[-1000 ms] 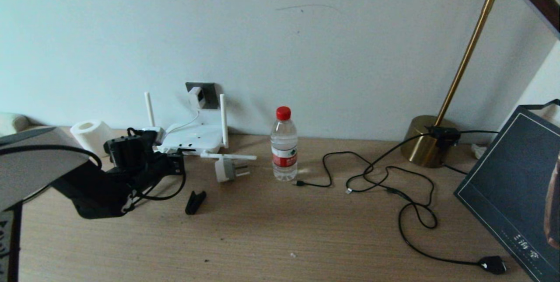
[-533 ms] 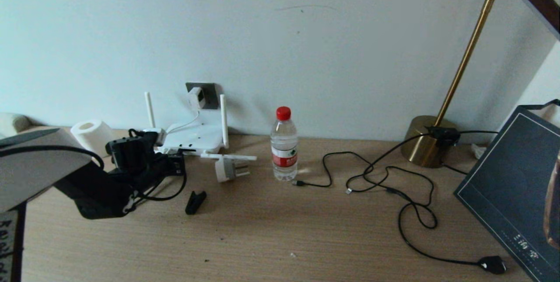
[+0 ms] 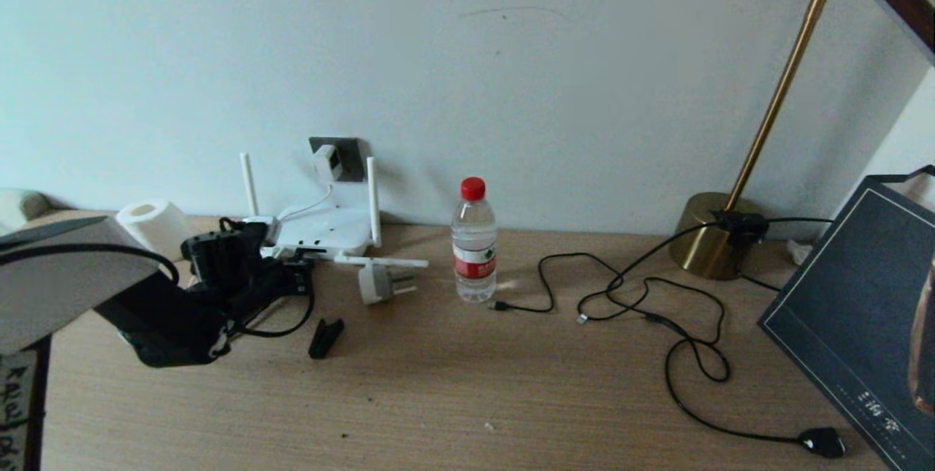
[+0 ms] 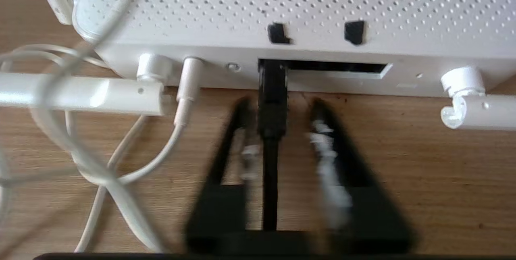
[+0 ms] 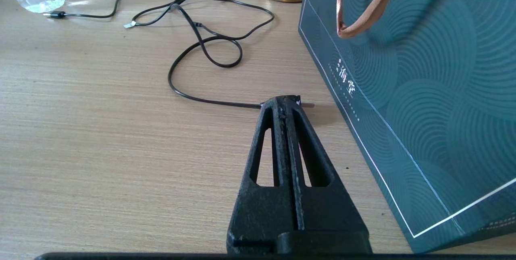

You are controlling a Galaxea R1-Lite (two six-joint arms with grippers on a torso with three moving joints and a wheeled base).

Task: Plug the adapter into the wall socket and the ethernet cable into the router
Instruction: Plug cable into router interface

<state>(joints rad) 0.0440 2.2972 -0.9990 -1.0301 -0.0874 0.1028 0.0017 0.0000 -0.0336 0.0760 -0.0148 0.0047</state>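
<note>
Left gripper (image 4: 276, 109) jaws spread, one finger on each side of the thick black ethernet cable (image 4: 271, 179), apparently not touching it. Ahead of my tips its plug sits in the dark port slot of the flat white plastic router (image 4: 306, 14). Beyond that, the small white cube adapter (image 3: 328, 162) is seated in the dark grey wall socket plate (image 3: 349, 151). Right gripper (image 5: 287, 102) jaws pressed together on nothing, low over the wooden desk (image 5: 100, 139), dark teal paper gift bag (image 5: 423, 90) just beside them.
</note>
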